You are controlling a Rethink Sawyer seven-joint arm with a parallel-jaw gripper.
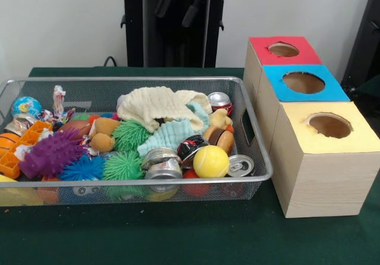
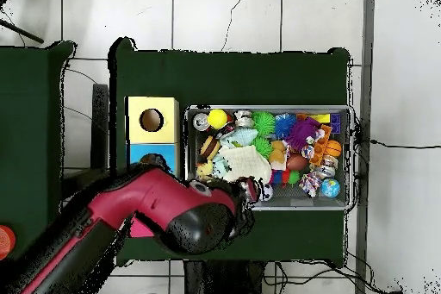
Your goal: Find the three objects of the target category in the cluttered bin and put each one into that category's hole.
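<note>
- Across the green desk (image 1: 178, 241), the bin (image 1: 178, 182) lies packed with toys, cloths and cans, and just beside its end stand three wooden boxes in a row, topped red, blue and yellow.
- My target is the hole (image 1: 303, 82) in the blue top, on the middle box; nothing covers it in the front view, but in the overhead view my own arm (image 2: 146, 217) hides most of that blue panel.
- My claw is visible in the front view: the arm's bulk covers it from above, but the front view shows its two fingers apart before the pedestal, so I can tell that it is open.
- Crinkly clear film seems to show at one end of the bin near the globe ball (image 1: 26, 106), by the orange grid toy (image 1: 24, 146); I judge this to be one of the three objects, though I cannot be sure, and the other two I cannot pick out.
- Risk: the crushed cans (image 1: 161, 164) glint silver too, so I could mistake one for film.
- Risk: film is thin and slippery; a pinch may drag the rope toy along, or slip free before the hole.
- Risk: the red and yellow holes sit close either side, so a poor drop could land in the wrong box.
</note>
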